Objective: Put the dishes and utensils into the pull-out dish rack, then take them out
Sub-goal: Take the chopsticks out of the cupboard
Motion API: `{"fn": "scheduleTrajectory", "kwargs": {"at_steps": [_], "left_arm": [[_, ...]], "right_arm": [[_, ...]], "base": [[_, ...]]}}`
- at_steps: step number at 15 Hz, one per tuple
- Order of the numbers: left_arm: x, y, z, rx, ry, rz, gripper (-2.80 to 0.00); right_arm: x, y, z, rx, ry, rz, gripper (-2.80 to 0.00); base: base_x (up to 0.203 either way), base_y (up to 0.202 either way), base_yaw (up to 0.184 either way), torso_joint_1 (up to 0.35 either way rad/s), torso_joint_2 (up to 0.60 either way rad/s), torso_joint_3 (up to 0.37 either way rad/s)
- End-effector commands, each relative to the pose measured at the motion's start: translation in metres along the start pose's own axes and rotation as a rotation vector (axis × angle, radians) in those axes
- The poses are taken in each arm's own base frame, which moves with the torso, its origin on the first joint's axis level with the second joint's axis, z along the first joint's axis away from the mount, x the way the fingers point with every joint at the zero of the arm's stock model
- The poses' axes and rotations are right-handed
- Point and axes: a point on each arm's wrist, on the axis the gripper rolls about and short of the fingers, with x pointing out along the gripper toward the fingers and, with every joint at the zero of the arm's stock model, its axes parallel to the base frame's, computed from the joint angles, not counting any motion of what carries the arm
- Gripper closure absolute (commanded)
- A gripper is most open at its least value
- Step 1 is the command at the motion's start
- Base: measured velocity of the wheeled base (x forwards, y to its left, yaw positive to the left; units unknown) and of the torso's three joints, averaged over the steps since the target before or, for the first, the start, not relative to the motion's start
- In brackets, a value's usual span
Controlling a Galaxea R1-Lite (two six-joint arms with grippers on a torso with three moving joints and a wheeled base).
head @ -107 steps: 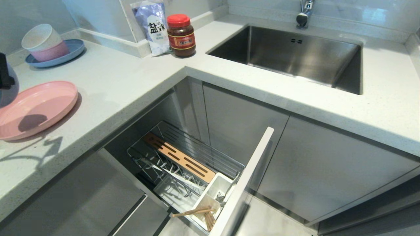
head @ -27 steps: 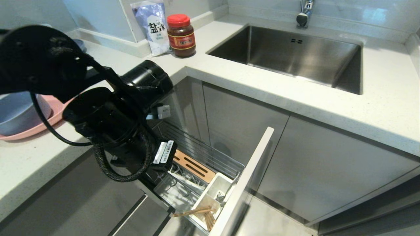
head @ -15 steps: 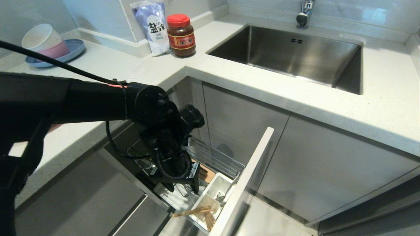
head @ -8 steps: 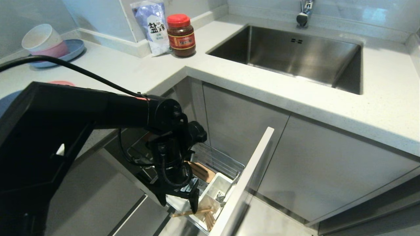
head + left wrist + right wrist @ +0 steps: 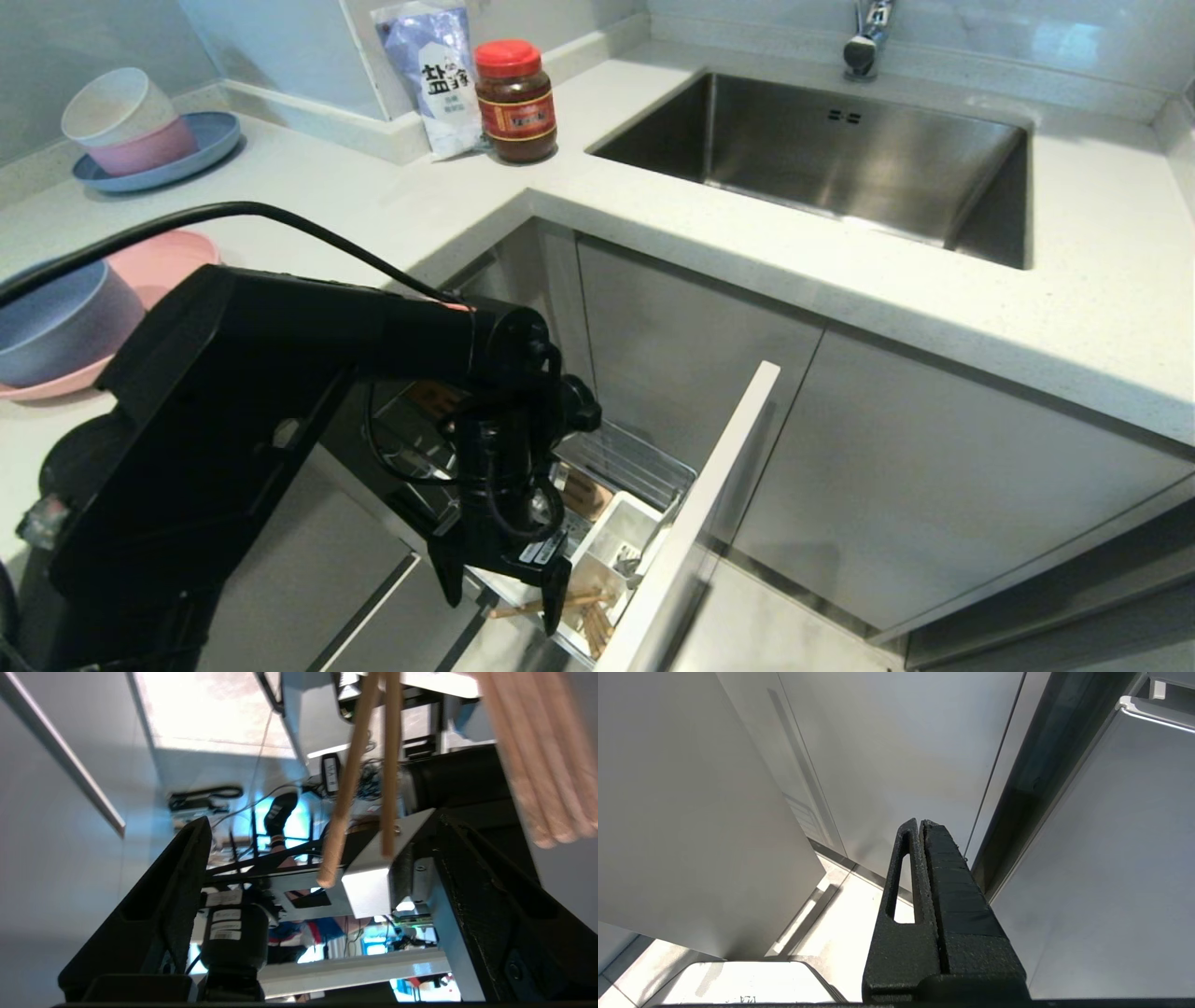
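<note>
Head view: my left gripper [image 5: 504,586] hangs over the front end of the pull-out dish rack [image 5: 625,467], pointing down, its two black fingers [image 5: 446,581] spread wide with nothing between the pads. The tips straddle the chopsticks [image 5: 537,605], which lean out of the white cutlery cup [image 5: 611,532] toward the rack's outer edge; I cannot tell from here whether either tip touches them. Left wrist view: the two light-brown chopsticks [image 5: 355,765] cross the gap between the open fingers [image 5: 173,896] without contact on either side, and a blurred bundle of further wooden sticks [image 5: 537,756] lies close to the lens. In the head view the spoon [image 5: 630,560] shows as a dull silver shape inside the cup, beside the rack's narrow grey front panel [image 5: 695,523]. A short stretch of the slotted wooden board [image 5: 583,490] is visible behind my wrist. On the counter [image 5: 373,205] to the left, the blue-grey bowl [image 5: 56,322] sits on the pink plate [image 5: 173,261], both well apart from the rack. Farther back, a cream and a pink bowl [image 5: 126,126] are stacked on a blue plate [image 5: 210,140]; a salt bag [image 5: 434,75] and a red-lidded jar [image 5: 513,103] stand in the corner beside the sink [image 5: 822,159]. Right wrist view: my right gripper [image 5: 922,828] is parked low beside the cabinet fronts [image 5: 878,756], its fingers pressed together and empty.
</note>
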Motion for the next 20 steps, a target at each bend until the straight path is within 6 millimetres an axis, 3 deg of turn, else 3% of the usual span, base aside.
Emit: {"fn": "scheduleTrajectory", "kwargs": {"at_steps": [1,10,20], "left_arm": [[0.012,-0.001,0.008,-0.006,0.041,0.035,-2.8],[0.033,-0.007,0.021,-0.009,0.116,0.064,-2.8],[0.039,-0.016,0.028,-0.041,0.112,0.069,-2.8]], "right_arm": [[0.0,0.0,0.0,0.0,-0.003,-0.001,0.0],[0.0,0.0,0.0,0.0,-0.003,-0.001,0.0],[0.0,0.0,0.0,0.0,-0.003,0.0,0.0]], "base": [[0.0,0.0,0.0,0.0,0.0,0.0],[0.0,0.0,0.0,0.0,0.0,0.0],[0.0,0.0,0.0,0.0,0.0,0.0]]}}
